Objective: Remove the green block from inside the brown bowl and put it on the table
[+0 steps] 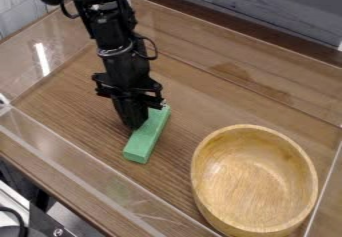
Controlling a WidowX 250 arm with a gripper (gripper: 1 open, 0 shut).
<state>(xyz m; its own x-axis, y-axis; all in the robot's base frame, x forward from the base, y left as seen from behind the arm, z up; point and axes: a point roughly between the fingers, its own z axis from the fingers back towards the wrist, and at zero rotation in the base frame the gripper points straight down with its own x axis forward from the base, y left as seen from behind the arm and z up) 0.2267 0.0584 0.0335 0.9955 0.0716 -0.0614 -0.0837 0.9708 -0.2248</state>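
Observation:
The green block lies flat on the table, left of the brown bowl and outside it. The bowl is empty. My gripper points down at the table beside the block's far end, on its left side. Its fingers are pressed together and shut, and I see nothing between them. They stand against or very near the block's left edge; I cannot tell whether they touch it.
Clear plastic walls edge the table at the front and left. The arm rises toward the top left. A grey wall runs along the back.

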